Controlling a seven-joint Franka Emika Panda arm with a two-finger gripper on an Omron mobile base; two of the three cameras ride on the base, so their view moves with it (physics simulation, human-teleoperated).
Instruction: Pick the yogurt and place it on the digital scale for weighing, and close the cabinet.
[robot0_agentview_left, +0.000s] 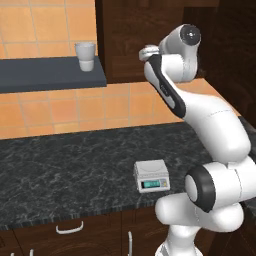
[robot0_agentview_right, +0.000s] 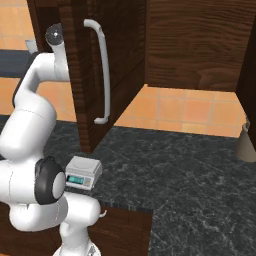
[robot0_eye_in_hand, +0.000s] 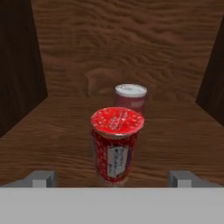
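Note:
In the hand view the yogurt (robot0_eye_in_hand: 116, 144), a dark-red cup with a wider bright-red lid, stands upright on the wooden cabinet floor (robot0_eye_in_hand: 52, 144). My gripper (robot0_eye_in_hand: 113, 178) is open, its two grey fingertips (robot0_eye_in_hand: 41, 177) spread wide on either side of the cup's base without touching it. The cabinet door (robot0_agentview_right: 120, 55) with its long silver bar handle (robot0_agentview_right: 103, 70) stands open, and my arm reaches in behind it. The digital scale (robot0_agentview_left: 151, 176) (robot0_agentview_right: 83, 173) sits on the dark counter near its front edge, teal display facing out, with nothing on its plate.
A red can with a pale top (robot0_eye_in_hand: 130, 99) stands just behind the yogurt. A white cup (robot0_agentview_left: 85, 56) sits on a dark wall shelf (robot0_agentview_left: 45, 74) at left. A brownish object (robot0_agentview_right: 247, 142) stands on the counter at far right. Low cupboards with curved handles (robot0_agentview_left: 70, 229) lie below.

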